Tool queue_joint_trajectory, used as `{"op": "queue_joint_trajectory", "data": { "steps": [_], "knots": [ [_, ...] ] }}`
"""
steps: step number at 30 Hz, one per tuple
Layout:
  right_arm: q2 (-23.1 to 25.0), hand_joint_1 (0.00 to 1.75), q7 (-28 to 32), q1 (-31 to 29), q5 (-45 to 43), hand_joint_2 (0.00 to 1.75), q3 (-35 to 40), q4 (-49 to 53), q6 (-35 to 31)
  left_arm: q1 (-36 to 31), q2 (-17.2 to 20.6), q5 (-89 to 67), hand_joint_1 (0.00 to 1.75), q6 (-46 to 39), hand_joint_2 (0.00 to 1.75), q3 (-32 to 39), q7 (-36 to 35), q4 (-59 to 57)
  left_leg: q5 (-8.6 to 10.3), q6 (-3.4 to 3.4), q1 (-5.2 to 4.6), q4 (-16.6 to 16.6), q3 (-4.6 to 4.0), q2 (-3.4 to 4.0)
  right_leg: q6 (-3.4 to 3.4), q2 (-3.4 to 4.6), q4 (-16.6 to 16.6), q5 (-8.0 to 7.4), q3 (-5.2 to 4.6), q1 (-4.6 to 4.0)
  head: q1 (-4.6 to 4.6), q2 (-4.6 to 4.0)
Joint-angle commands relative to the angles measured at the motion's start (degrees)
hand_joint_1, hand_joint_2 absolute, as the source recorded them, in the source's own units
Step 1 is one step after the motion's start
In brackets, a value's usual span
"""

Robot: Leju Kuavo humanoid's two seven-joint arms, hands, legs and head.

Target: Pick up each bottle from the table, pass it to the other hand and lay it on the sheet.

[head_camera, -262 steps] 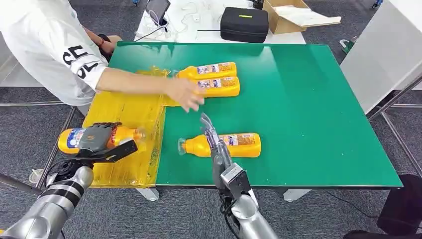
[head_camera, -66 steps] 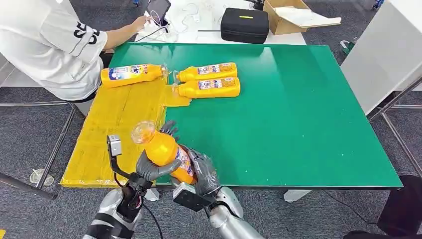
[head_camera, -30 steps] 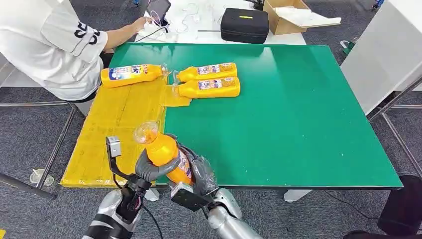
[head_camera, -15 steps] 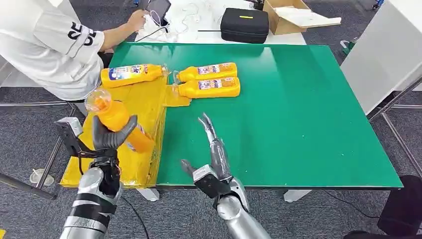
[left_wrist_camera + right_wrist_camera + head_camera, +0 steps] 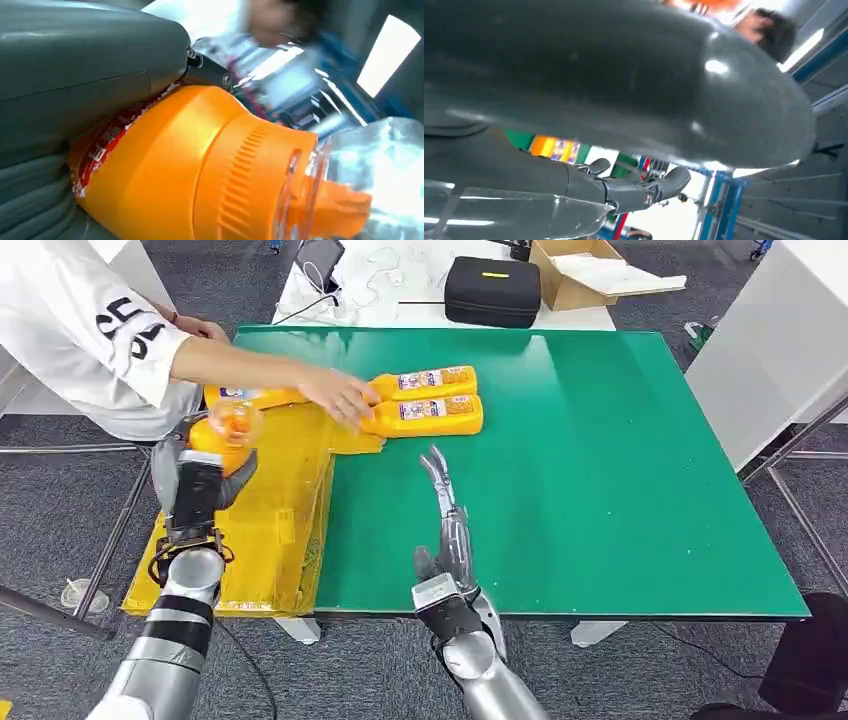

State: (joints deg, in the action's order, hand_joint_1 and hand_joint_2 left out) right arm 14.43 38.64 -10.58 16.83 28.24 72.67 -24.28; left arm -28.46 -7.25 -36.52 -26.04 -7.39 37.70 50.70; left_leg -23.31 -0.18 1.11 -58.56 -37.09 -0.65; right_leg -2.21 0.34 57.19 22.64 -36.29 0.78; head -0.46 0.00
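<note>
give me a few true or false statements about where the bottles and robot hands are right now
1. The left robot hand holds an orange bottle above the yellow sheet. True.
2. The right robot hand grips a bottle. False: it is empty, fingers stretched out over the green table.
3. Two bottles lie side by side on the green table near the sheet. True.
4. A person's hand reaches in close to those two bottles. True.
5. The black case sits on the green table. False: it is on the white surface behind it.
</note>
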Motion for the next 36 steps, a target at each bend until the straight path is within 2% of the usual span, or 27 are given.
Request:
{"op": "queue_joint_trajectory", "data": {
  "steps": [1, 4, 5, 6, 7, 12, 15, 17, 18, 19, 21, 28, 30, 32, 33, 34, 35, 36],
  "knots": [
    [-1.69, 0.0, 0.59, -3.45, -2.08, 0.0, 3.27, -3.54, 3.22, -11.14, 9.65, -22.19, 1.75, -0.03, 1.75, -18.01, -3.93, -27.31, -0.04, 0.04, -0.02, 0.08, 0.26, 0.11, 0.06, 0.04, -0.06, 0.01, 0.23, 0.0, 0.02, 0.0],
    [-1.72, 0.0, 0.67, -3.34, -2.23, 0.0, 3.28, -3.67, 3.7, -11.83, 10.32, -24.6, 1.75, 1.16, 1.75, -19.49, -5.08, -28.52, -0.04, 0.01, 0.0, 0.04, 0.18, 0.18, 0.06, 0.08, -0.03, 0.0, 0.14, -0.02, 0.0, 0.0],
    [-1.72, 0.0, 0.67, -3.34, -2.23, 0.0, 3.28, -3.67, 3.7, -11.83, 10.32, -24.6, 1.75, 1.16, 1.75, -19.49, -5.08, -28.52, -0.16, 0.06, 0.02, 0.08, 0.54, 0.31, 0.15, 0.14, -0.09, 0.09, 0.46, -0.08, 0.02, 0.0],
    [-1.72, 0.0, 0.67, -3.36, -2.23, 0.0, 3.28, -3.64, 3.71, -11.97, 10.25, -24.6, 1.75, 1.32, 1.75, -19.48, -5.08, -28.51, -0.07, 0.01, 0.03, 0.02, 0.24, 0.21, 0.09, 0.09, -0.03, 0.03, 0.18, -0.05, -0.02, 0.0],
    [-1.7, 0.0, 0.67, -3.27, -2.25, 0.0, 3.24, -3.55, 3.91, -12.1, 10.34, -25.79, 1.75, 1.96, 1.75, -19.99, -6.28, -28.84, -0.13, 0.04, 0.02, 0.04, 0.4, 0.22, 0.13, 0.07, -0.04, 0.1, 0.33, -0.06, 0.0, 0.02],
    [-1.39, 0.0, 0.53, -3.06, -2.33, 0.0, 3.45, -4.1, 4.68, -11.22, 10.53, -24.06, 1.75, 5.58, 1.75, -18.39, -5.31, -28.89, -0.06, 0.03, 0.02, 0.02, 0.21, 0.16, 0.07, 0.04, -0.03, 0.04, 0.16, -0.05, 0.02, 0.0],
    [-1.3, 0.0, 0.41, -2.98, -2.26, 0.0, 3.68, -4.21, 5.28, -10.46, 10.02, -19.89, 1.75, 10.59, 1.75, -15.03, -3.46, -28.81, -0.05, 0.03, 0.02, 0.01, 0.14, 0.17, 0.06, 0.07, -0.02, 0.02, 0.11, -0.04, 0.02, 0.0],
    [-1.23, 0.0, 0.41, -2.93, -2.26, 0.0, 3.73, -4.24, 5.31, -10.26, 10.11, -19.79, 1.75, 10.54, 1.75, -14.97, -3.37, -28.69, -0.05, 0.02, 0.02, 0.01, 0.15, 0.15, 0.07, 0.05, -0.03, 0.02, 0.11, -0.04, 0.02, 0.0],
    [-1.23, 0.0, 0.41, -2.93, -2.26, 0.0, 3.73, -4.24, 5.31, -10.26, 10.11, -19.79, 1.75, 10.54, 1.75, -14.97, -3.37, -28.69, -0.14, 0.08, 0.04, 0.02, 0.45, 0.22, 0.14, 0.05, -0.06, 0.09, 0.42, -0.09, 0.02, 0.0],
    [-1.23, 0.0, 0.41, -2.93, -2.26, 0.0, 3.73, -4.24, 5.31, -10.26, 10.11, -19.79, 1.75, 10.54, 1.75, -14.97, -3.37, -28.69, -0.06, 0.03, 0.02, 0.02, 0.2, 0.16, 0.09, 0.05, -0.03, 0.04, 0.17, -0.05, 0.02, 0.0],
    [-1.23, 0.0, 0.41, -2.93, -2.26, 0.0, 3.73, -4.24, 5.31, -10.26, 10.11, -19.79, 1.75, 10.54, 1.75, -14.97, -3.37, -28.69, -0.09, 0.03, 0.03, 0.02, 0.27, 0.17, 0.11, 0.04, -0.03, 0.06, 0.24, -0.06, 0.02, 0.0],
    [-1.16, 0.0, -0.3, -2.94, -1.65, 0.0, 4.3, -5.44, 6.76, -10.26, 10.43, -18.33, 1.75, 18.75, 1.75, -13.99, -4.52, -30.38, -0.13, 0.05, 0.03, 0.02, 0.34, 0.19, 0.11, 0.05, -0.04, 0.1, 0.31, -0.07, 0.0, 0.0],
    [-1.08, 0.0, -0.42, -3.18, -1.49, 0.0, 4.39, -6.04, 7.08, -9.55, 10.37, -17.17, 1.75, 21.27, 1.75, -13.25, -4.22, -30.78, -0.04, 0.02, 0.02, 0.02, 0.13, 0.14, 0.06, 0.05, -0.03, 0.02, 0.1, -0.03, 0.02, 0.02],
    [-1.02, 0.0, -0.48, -3.43, -1.41, 0.0, 4.49, -6.67, 7.51, -9.05, 10.42, -18.35, 1.75, 20.81, 1.75, -14.34, -4.77, -31.0, -0.08, 0.03, 0.02, 0.02, 0.22, 0.19, 0.07, 0.08, -0.03, 0.04, 0.18, -0.04, 0.0, 0.0],
    [-1.03, 0.0, -0.48, -3.45, -1.42, 0.0, 4.47, -6.74, 7.62, -8.95, 10.43, -18.8, 1.75, 20.52, 1.75, -14.76, -5.02, -31.02, -0.18, 0.09, 0.03, 0.04, 0.54, 0.26, 0.15, 0.09, -0.08, 0.12, 0.5, -0.09, 0.02, 0.0],
    [-1.07, 0.0, -0.52, -3.44, -1.45, 0.0, 4.36, -6.97, 7.87, -8.93, 10.48, -20.04, 1.64, 20.91, 1.75, -16.02, -5.47, -31.42, -0.08, 0.03, 0.0, 0.05, 0.27, 0.21, 0.08, 0.1, -0.05, 0.04, 0.23, -0.03, -0.02, 0.0],
    [-1.09, 0.0, -0.52, -3.47, -1.46, 0.0, 4.3, -7.17, 8.04, -8.93, 10.46, -20.3, 1.41, 21.67, 1.75, -16.39, -5.69, -31.74, -0.1, 0.05, 0.0, 0.08, 0.39, 0.24, 0.1, 0.11, -0.08, 0.05, 0.33, -0.03, 0.0, 0.0],
    [-0.98, 0.0, -0.74, -3.46, -1.76, 0.0, 4.08, -7.53, 8.53, -8.81, 10.6, -21.36, 0.54, 21.68, 1.75, -17.44, -6.43, -31.79, -0.07, 0.03, 0.0, 0.06, 0.29, 0.21, 0.08, 0.1, -0.06, 0.03, 0.25, -0.03, 0.0, 0.0]
  ]
}}
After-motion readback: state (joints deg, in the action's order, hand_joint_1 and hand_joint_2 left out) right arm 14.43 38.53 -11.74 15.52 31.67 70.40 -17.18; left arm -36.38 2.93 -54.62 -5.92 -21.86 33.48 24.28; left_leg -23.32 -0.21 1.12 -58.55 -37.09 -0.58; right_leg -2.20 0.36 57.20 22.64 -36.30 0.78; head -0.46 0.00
